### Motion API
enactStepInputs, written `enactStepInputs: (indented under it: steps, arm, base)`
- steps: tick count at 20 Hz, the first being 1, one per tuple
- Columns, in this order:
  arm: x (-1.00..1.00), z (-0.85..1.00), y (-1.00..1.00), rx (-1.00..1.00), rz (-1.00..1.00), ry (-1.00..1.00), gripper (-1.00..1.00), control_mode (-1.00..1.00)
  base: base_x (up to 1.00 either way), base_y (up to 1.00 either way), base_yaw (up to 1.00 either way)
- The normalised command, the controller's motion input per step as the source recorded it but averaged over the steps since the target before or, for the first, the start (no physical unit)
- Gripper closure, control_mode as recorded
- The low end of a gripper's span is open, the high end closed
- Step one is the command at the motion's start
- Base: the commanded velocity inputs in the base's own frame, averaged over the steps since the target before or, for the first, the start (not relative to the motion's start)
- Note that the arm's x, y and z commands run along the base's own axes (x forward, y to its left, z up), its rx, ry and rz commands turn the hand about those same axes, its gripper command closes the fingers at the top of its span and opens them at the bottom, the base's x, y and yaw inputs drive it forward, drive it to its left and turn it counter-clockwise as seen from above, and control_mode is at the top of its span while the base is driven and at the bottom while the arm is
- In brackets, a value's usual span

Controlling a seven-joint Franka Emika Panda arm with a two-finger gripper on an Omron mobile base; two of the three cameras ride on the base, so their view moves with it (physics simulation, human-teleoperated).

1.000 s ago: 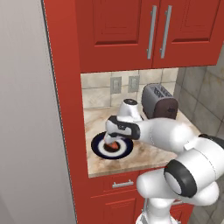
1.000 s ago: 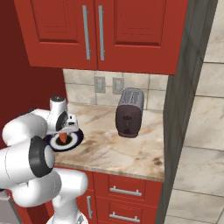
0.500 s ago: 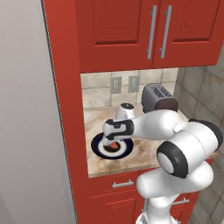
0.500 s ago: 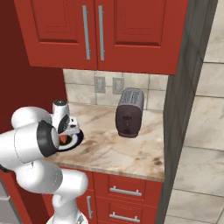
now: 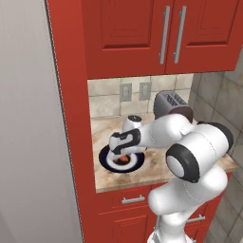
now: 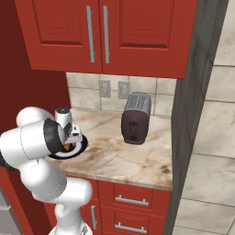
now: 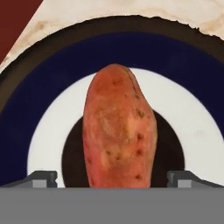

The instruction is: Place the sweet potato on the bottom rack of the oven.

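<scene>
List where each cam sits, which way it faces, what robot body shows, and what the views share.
Left base view: behind the arm on its left, facing forward and down at the counter; the white arm rises lower right, gripper open over the plate.
Right base view: behind on the right, same counter and toaster; the arm fills the lower left.
Hand view: on the hand, looking straight down at the sweet potato; fingertips flank it.
Shared: plate and sweet potato in all three; toaster and red cabinets in both base views.
</scene>
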Motion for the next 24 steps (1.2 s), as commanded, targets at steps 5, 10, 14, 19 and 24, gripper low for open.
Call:
enactStepInputs:
  steps: [5, 10, 14, 19, 24]
  arm:
    - [0.00, -0.24, 0.00, 0.03, 0.00, 0.00, 1.00, -1.00]
    - [0.00, -0.03, 0.00, 0.00, 0.00, 0.00, 1.00, -1.00]
    - [0.00, 0.00, 0.00, 0.00, 0.00, 0.00, 1.00, -1.00]
    - [-0.34, 0.35, -0.22, 0.00, -0.06, -0.08, 1.00, -1.00]
    - [-0.63, 0.78, -0.36, 0.00, -0.15, -0.16, 1.00, -1.00]
  base:
    - [0.00, 0.00, 0.00]
    - [0.00, 0.00, 0.00]
    - [0.00, 0.00, 0.00]
    - [0.00, 0.00, 0.00]
    - [0.00, 0.00, 0.00]
